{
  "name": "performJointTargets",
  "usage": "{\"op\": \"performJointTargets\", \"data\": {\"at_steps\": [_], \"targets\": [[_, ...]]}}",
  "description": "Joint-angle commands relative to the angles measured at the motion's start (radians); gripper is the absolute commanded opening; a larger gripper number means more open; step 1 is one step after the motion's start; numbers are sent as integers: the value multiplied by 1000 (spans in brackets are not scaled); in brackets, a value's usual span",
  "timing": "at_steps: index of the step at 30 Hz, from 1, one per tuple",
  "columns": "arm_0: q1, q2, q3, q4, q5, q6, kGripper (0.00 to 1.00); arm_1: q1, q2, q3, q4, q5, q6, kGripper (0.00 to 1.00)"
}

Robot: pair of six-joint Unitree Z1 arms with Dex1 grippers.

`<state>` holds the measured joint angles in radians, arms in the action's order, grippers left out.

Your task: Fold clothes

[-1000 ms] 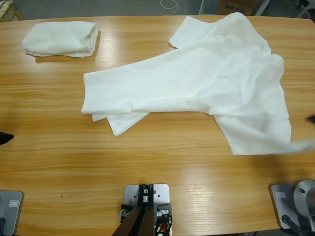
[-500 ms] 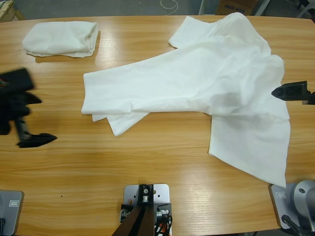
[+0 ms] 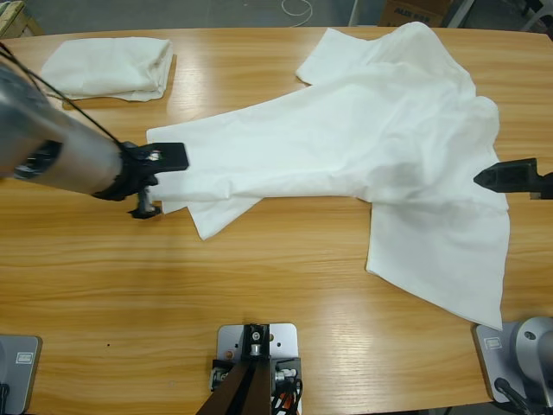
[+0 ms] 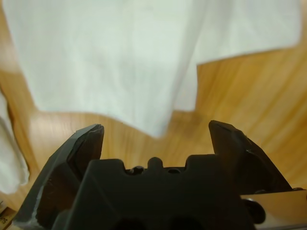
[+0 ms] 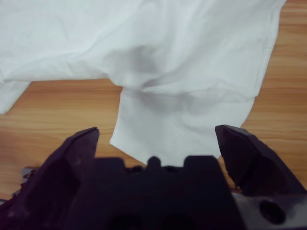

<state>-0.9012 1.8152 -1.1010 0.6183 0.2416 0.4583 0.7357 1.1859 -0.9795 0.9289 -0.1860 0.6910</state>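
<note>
A white T-shirt [image 3: 363, 138] lies spread and rumpled across the middle and right of the table, one flap hanging toward the front right. A second white shirt [image 3: 108, 67] sits folded at the back left. My left gripper [image 3: 160, 181] is at the spread shirt's left hem. In the left wrist view the left gripper [image 4: 156, 132] is open, and a corner of the shirt [image 4: 120, 62] lies just ahead of it. My right gripper [image 3: 501, 177] hovers at the shirt's right edge. In the right wrist view the right gripper [image 5: 156, 134] is open over the shirt [image 5: 182, 72], holding nothing.
The wooden table [image 3: 259, 285] shows bare wood along its front and at the left. A strip of white fabric [image 4: 9, 153] shows at the left edge of the left wrist view. A cardboard box [image 3: 415, 10] stands on the floor beyond the far edge.
The left arm has swept in from the left edge to the shirt's left hem. The right gripper came in from the right edge. The shirt's lower right flap has settled flat.
</note>
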Motion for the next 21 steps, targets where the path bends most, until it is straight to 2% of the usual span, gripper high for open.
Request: {"op": "performJointTargets", "data": {"at_steps": [1,2,4,7,8,10,13,16,17,19,21], "targets": [[0,153,41,-106,13,-1,776,12,19,35,-14,38,2,982],[3,160,43,-115,12,-1,769,12,23,35,-16,42,2,982],[7,169,43,-133,11,-5,681,13,30,39,-19,46,2,982],[8,165,41,-152,10,-12,387,13,38,46,-24,55,2,982],[12,167,41,-154,9,-12,342,13,39,49,-29,58,2,982],[34,160,41,-155,-12,-12,166,13,43,58,-42,68,2,982],[51,132,42,-155,-25,-9,0,13,48,73,-60,75,2,982],[53,115,41,-153,-25,-8,0,12,55,96,-91,92,2,977],[53,112,42,-150,-25,-7,43,12,58,103,-101,96,2,977],[51,109,42,-140,-25,-7,261,13,69,110,-119,99,4,977],[51,96,44,-135,-25,-7,378,13,77,114,-131,103,4,977]]}}
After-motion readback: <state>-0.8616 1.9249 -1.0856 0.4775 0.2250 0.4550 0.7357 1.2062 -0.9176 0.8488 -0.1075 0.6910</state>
